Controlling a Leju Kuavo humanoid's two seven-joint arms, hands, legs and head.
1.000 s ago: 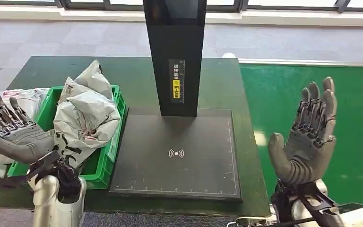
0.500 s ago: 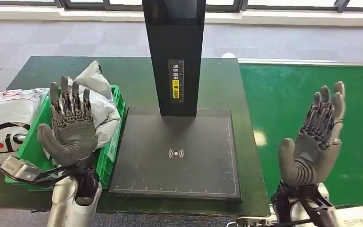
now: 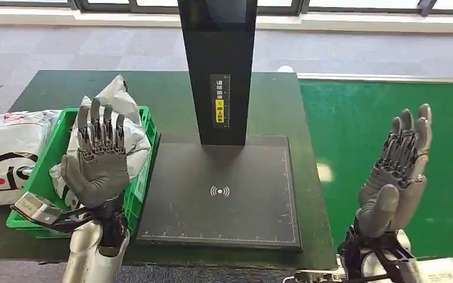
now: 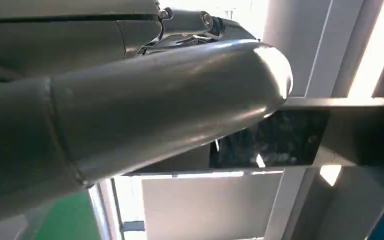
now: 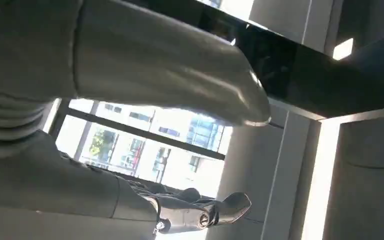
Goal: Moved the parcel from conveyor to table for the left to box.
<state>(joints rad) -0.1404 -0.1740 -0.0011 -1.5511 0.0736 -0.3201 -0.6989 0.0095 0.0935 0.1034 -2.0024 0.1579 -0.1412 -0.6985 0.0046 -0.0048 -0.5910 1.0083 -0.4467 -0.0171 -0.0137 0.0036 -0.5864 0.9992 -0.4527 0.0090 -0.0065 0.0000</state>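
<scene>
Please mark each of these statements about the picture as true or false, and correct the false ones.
1. The left hand holds a parcel. False: it is raised, fingers apart, holding nothing.
2. The green crate has a grey parcel in it. True.
3. The right hand is raised over the green conveyor. True.
4. A parcel lies on the black scanner plate. False: the plate is bare.
5. The white bag with a black ring mark lies right of the crate. False: it lies to the left of the crate.
</scene>
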